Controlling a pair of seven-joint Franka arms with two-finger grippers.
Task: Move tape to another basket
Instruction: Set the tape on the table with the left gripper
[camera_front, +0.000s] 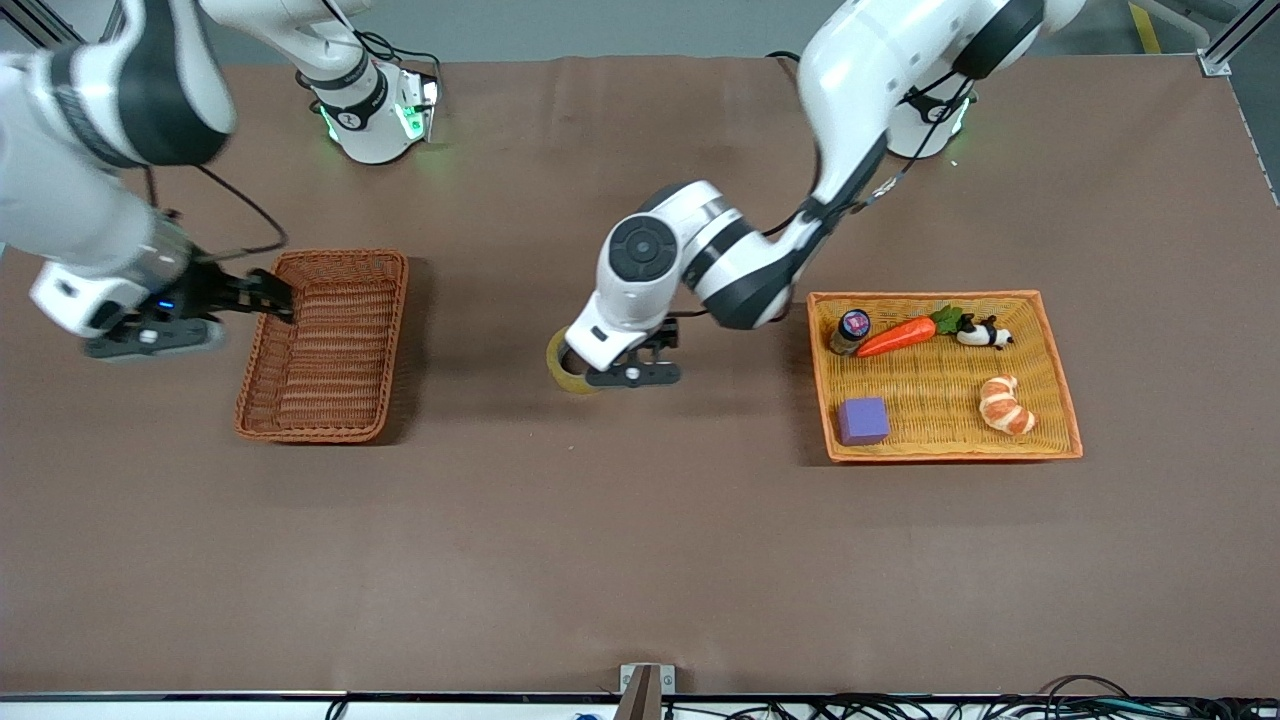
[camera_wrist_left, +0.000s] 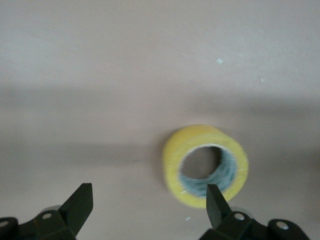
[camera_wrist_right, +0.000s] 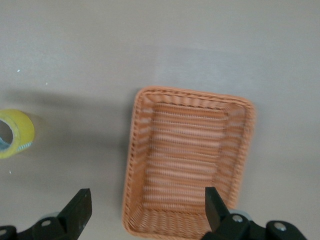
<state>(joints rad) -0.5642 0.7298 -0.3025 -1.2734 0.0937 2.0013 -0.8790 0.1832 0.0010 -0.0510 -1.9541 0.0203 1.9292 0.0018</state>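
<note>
Orange tray (camera_front: 1062, 400): carrot (camera_front: 897, 337), croissant (camera_front: 1005, 404), purple cube (camera_front: 862, 420).

Brown cloth-covered table (camera_front: 640, 560); grey floor along top edge; black cables (camera_front: 1000, 706) along bottom edge; even light.

You've got a brown-covered table (camera_front: 640, 560). On it lie three things: the reddish-brown wicker basket (camera_front: 325, 345) toward the right arm's end, the yellowish tape roll (camera_front: 566, 368) about mid-table, apart from both baskets, and the shallow orange-yellow tray basket (camera_front: 1060, 400) toward the left arm's end.
</note>
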